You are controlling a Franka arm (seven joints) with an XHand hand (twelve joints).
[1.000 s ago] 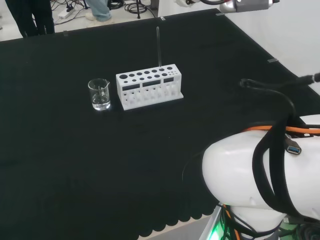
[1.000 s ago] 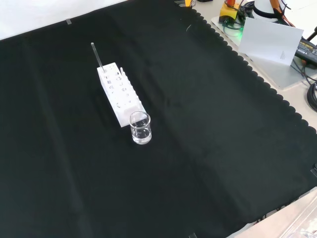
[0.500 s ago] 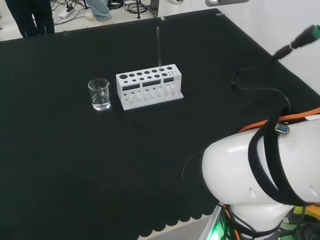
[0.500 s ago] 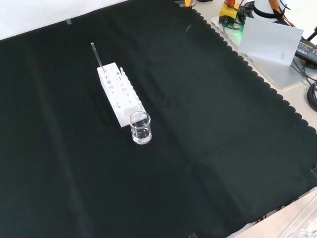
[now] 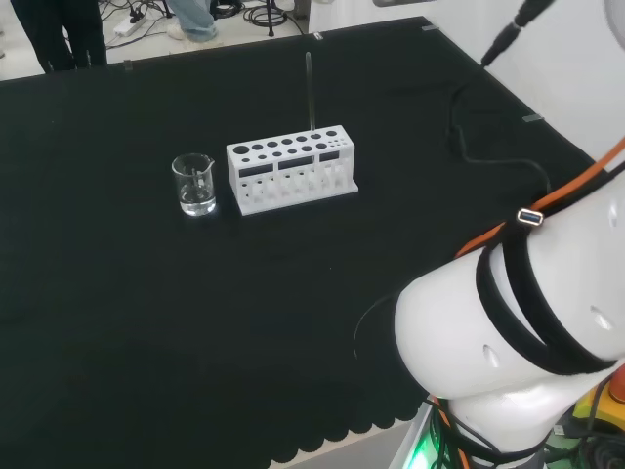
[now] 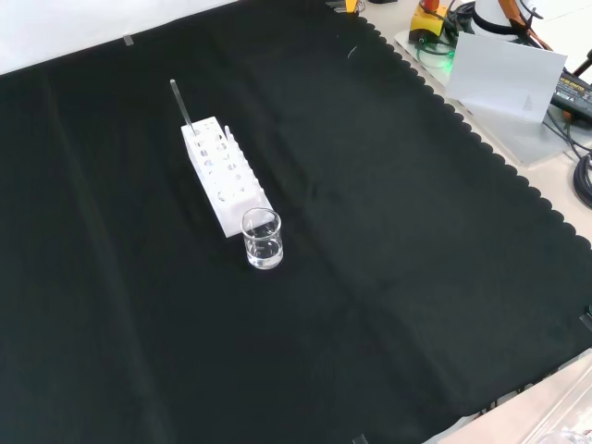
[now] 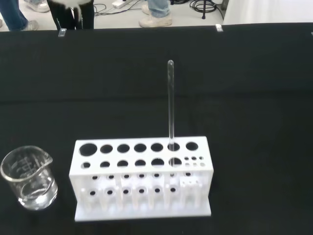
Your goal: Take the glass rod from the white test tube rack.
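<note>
A: Your hand state? I can't tell if it's open or holding anything.

B: Same here. Left to right in the head view: you've got a small glass beaker (image 5: 195, 184), then the white test tube rack (image 5: 291, 168) just beside it, apart. The glass rod (image 5: 309, 90) stands upright in a back-row hole near the rack's right end; thin and clear, hard to pick out.

A: Obstructions?

B: The arm's white link (image 5: 508, 352) bulks at lower right with black cables. Bare black cloth (image 6: 388, 259) all round the rack.
</note>
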